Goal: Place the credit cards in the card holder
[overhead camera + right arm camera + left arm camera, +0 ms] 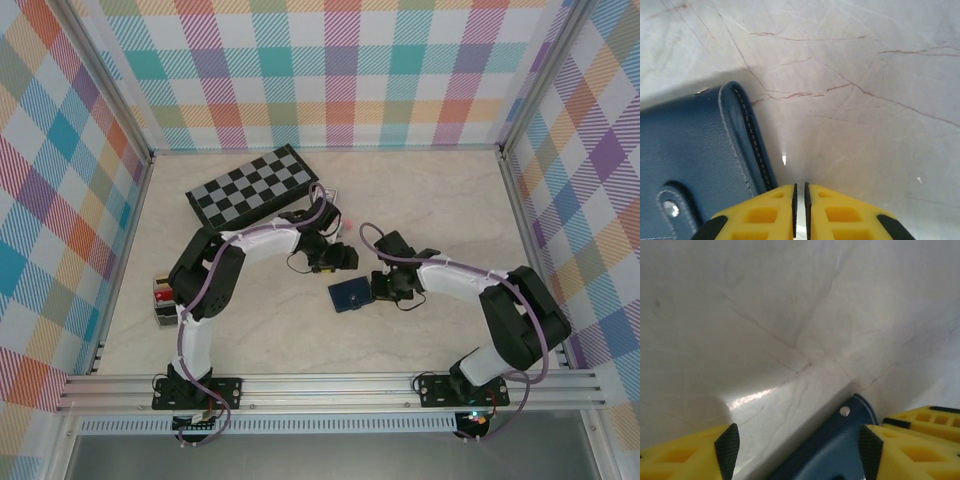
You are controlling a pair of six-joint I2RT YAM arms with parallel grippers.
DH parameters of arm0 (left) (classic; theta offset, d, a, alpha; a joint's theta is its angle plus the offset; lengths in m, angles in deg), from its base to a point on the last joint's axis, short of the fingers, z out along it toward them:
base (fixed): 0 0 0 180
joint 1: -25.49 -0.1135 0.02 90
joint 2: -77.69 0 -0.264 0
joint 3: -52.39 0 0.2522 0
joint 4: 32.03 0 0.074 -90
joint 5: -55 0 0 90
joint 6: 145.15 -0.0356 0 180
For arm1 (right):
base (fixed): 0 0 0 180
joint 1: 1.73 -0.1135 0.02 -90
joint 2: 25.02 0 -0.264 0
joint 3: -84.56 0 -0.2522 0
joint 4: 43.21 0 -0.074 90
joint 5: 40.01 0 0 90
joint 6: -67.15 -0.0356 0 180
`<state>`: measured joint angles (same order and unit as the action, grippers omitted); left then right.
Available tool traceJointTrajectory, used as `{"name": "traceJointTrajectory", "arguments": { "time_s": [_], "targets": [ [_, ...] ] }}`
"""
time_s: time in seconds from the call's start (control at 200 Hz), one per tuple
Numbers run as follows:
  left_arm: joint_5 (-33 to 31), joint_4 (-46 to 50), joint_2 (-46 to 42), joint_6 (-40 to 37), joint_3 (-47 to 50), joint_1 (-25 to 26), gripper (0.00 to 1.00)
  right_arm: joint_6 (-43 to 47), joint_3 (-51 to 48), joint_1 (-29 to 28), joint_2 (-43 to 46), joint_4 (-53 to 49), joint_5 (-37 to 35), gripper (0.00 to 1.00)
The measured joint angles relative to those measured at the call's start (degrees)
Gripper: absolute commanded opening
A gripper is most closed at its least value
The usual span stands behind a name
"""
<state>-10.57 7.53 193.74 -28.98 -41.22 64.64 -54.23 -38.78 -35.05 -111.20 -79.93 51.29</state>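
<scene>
The navy card holder (350, 295) lies folded on the marble tabletop between my two grippers. My left gripper (340, 258) hovers just behind it and stands open. In the left wrist view the card holder's rounded edge with its metal snap (844, 411) lies between the left gripper's (797, 445) wide-spread fingers, nearer the right one. My right gripper (383, 287) sits at the card holder's right edge. In the right wrist view this gripper (800, 192) is shut to a hairline slit with nothing seen in it, beside the stitched edge of the card holder (695, 150). Red and dark credit cards (161, 292) stand in a clear box at the left.
A folded chessboard (255, 187) lies at the back left. A small pack (330, 195) and a pink object (350, 222) lie just behind the left gripper. Metal rails and checked walls bound the table.
</scene>
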Motion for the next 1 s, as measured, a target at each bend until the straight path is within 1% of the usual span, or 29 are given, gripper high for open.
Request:
{"name": "traceJointTrajectory", "arguments": {
  "time_s": [0.15,0.24,0.315,0.475,0.64,0.78,0.935,1.0],
  "targets": [
    [1.6,-0.4,-0.8,-0.2,2.7,0.5,0.64,-4.1,-2.1,0.0,5.2,1.6,2.1,0.15],
    [2.3,-1.0,-2.1,-0.3,4.8,0.5,0.63,-6.3,-4.2,0.0,8.4,2.5,4.9,0.15],
    [3.2,-1.1,-3.2,-0.3,6.8,0.5,0.59,-7.5,-5.0,0.0,9.2,3.0,7.3,0.15],
    [4.5,-1.5,-3.8,-0.3,8.2,0.5,0.52,-9.3,-5.1,0.0,6.2,4.2,10.6,0.12],
    [5.8,-2.1,-4.3,-0.4,9.7,0.6,0.45,-11.2,-4.9,0.0,2.0,4.7,11.6,0.13],
    [6.6,-2.4,-5.3,-0.1,11.5,1.2,0.38,-11.9,-3.0,0.0,0.3,4.8,11.1,0.14],
    [7.2,-3.3,-5.4,0.5,12.5,2.7,0.27,-12.2,-1.3,0.0,-0.7,4.3,9.0,0.16],
    [7.6,-4.6,-5.8,1.6,13.4,3.3,0.25,-12.1,-0.5,0.0,-0.9,3.8,8.0,0.16]
  ]
}}
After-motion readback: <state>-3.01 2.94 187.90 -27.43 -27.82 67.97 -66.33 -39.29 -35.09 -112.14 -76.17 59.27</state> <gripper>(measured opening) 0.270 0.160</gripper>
